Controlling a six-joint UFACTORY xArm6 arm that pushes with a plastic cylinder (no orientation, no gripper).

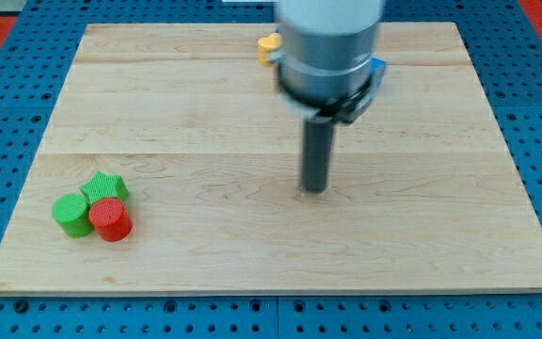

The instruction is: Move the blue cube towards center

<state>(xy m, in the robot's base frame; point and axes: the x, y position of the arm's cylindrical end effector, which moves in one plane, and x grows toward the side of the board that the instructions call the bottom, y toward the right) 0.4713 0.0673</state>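
The blue cube (379,70) shows only as a small blue corner at the right edge of the arm's grey body, near the view's top; most of it is hidden. My tip (315,188) rests on the board near its centre, below and to the left of the blue cube, well apart from it.
A yellow block (267,46) peeks out at the left of the arm near the board's top edge. At the view's lower left a green star (104,185), a green cylinder (71,213) and a red cylinder (111,219) sit clustered together. The wooden board (205,113) lies on a blue pegboard.
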